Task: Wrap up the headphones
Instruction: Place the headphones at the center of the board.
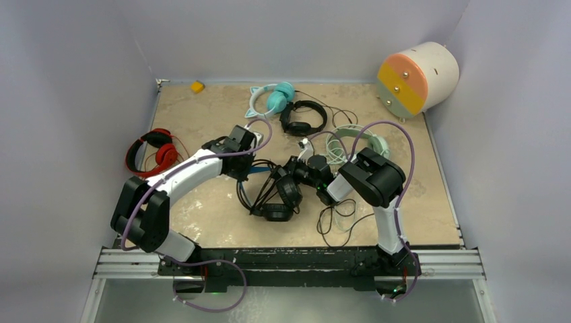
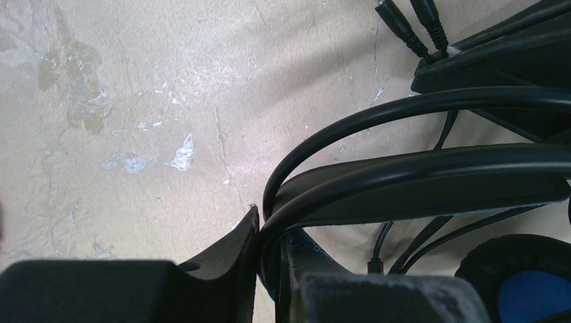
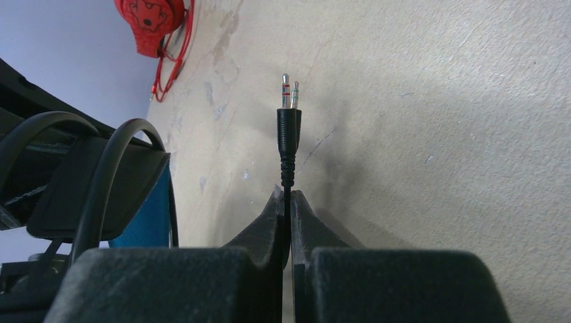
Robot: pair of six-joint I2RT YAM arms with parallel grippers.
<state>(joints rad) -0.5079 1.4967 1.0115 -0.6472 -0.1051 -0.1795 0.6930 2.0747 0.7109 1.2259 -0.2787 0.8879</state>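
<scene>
Black headset [image 1: 277, 196] sits in the centre of the top view, the others around it. Left claw [image 2: 269, 235] is clamped on its headband [image 2: 417, 178], low in the wrist frame. Right claw [image 3: 287, 196] is pinched together on the cable [image 1: 337, 217] just under the plug [image 3: 288, 124]. Risk: that thin cable may slip through the pinch. Its slack, lower centre of the top view, may also snag and tug the headband loose.

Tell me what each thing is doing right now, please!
Left gripper: shut on the band of the black headphones.
Right gripper: shut on the cable below its plug.
Red headphones: lying untouched, cable loose.
Green headphones: lying untouched.
Teal headphones: lying untouched.
Small black headphones: lying untouched.
Drum: tipped on its side.
</scene>
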